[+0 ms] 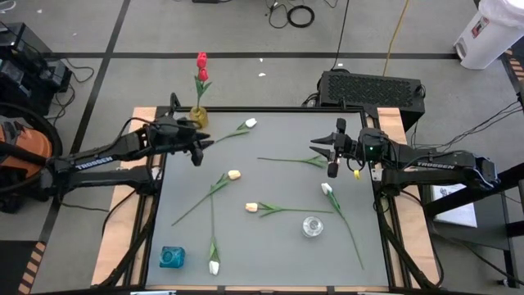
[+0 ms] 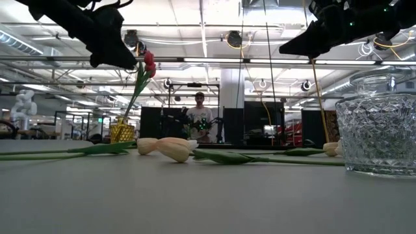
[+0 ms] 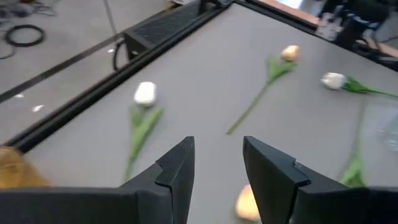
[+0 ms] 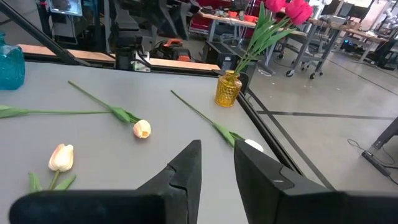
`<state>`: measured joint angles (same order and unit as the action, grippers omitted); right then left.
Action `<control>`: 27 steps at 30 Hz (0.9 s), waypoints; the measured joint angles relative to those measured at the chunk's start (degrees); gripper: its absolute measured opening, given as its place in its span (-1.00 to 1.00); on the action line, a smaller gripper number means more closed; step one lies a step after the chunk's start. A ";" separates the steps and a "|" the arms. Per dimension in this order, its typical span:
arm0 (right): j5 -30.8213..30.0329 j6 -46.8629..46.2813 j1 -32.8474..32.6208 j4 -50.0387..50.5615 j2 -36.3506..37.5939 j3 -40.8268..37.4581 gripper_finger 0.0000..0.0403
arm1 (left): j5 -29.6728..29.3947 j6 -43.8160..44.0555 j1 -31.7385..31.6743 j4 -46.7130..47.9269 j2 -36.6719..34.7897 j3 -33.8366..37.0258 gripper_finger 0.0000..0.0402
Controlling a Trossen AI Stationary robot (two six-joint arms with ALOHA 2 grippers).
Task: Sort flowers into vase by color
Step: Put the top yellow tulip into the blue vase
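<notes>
Two grippers empty, fingers slightly apart – left gripper (image 1: 197,147) by yellow vase (image 1: 199,116) w/ red flowers (image 1: 201,62); next: grab a white flower (image 1: 250,123).

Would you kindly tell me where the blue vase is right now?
In the high view, the blue vase stands upright at the table's near-left corner, just left of a white tulip head and apart from it.

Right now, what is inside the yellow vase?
The yellow vase holds red tulips on green stems. Whether it contains water cannot be seen through the tinted glass.
</notes>
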<state>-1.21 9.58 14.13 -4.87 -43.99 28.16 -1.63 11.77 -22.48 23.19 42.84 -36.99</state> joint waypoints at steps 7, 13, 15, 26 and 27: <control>0.00 0.00 0.01 -0.01 0.00 0.00 -0.57 | -0.31 1.36 6.58 -6.22 2.98 -0.01 -0.28; 0.00 0.01 0.01 -0.02 0.00 0.00 -0.57 | -0.35 -1.59 10.28 -16.05 7.47 0.00 -0.28; 0.00 0.02 0.00 -0.02 0.00 0.00 -0.57 | -0.37 -3.30 10.89 -19.16 9.08 0.00 -0.28; 0.00 0.02 0.00 -0.02 0.00 0.00 -0.57 | -0.44 -6.54 11.21 -26.86 16.04 -0.02 -0.28; 0.00 0.02 0.00 -0.02 0.00 0.00 -0.57 | -0.46 -6.54 11.21 -26.86 16.16 0.00 -0.28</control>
<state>-1.21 9.61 14.13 -4.89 -43.99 28.16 -2.10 5.23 -11.27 -3.66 59.00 -36.99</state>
